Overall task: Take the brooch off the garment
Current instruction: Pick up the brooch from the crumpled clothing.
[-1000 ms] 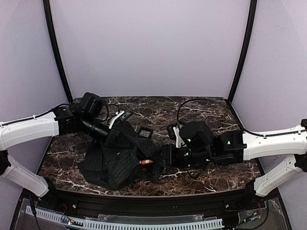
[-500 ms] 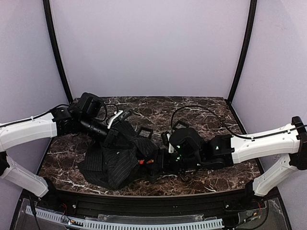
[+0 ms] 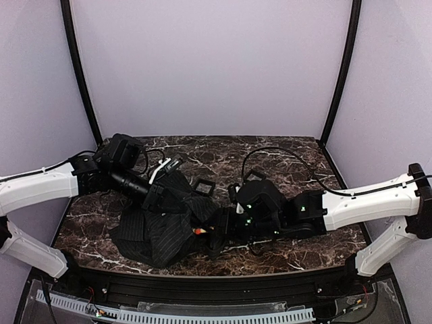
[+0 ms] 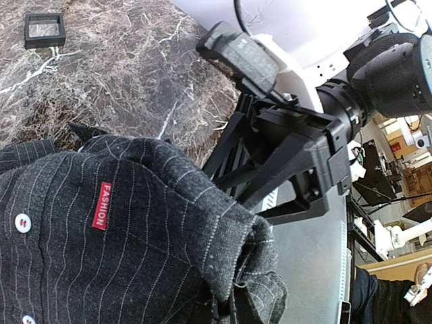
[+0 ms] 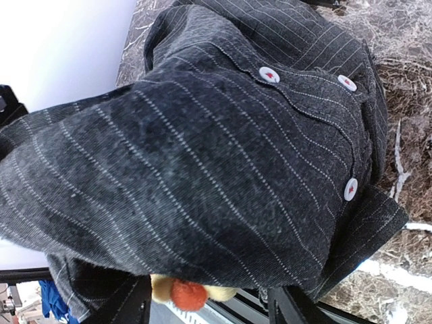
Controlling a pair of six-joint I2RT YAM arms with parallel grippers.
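Observation:
The black pinstriped garment (image 3: 154,233) lies bunched at the table's front left and fills the left wrist view (image 4: 115,236) and the right wrist view (image 5: 223,155). My left gripper (image 3: 164,191) is shut on a raised fold of it, its fingers hidden by cloth. The brooch (image 3: 200,231) sits at the garment's right edge. In the right wrist view the brooch (image 5: 189,292) shows cream petals and a red centre, half under the cloth. My right gripper (image 3: 210,233) is open, its fingers (image 5: 125,307) standing either side of the brooch without closing on it.
A small black square box (image 3: 202,187) stands on the marble table (image 3: 290,158) behind the garment; it also shows in the left wrist view (image 4: 44,28). The right arm's black gripper body (image 4: 297,155) is close beside the lifted cloth. A black rail (image 3: 202,287) runs along the front edge.
My right arm has moved left, bringing its open gripper up to the brooch at the garment's edge. The left arm has barely shifted and keeps hold of the cloth.

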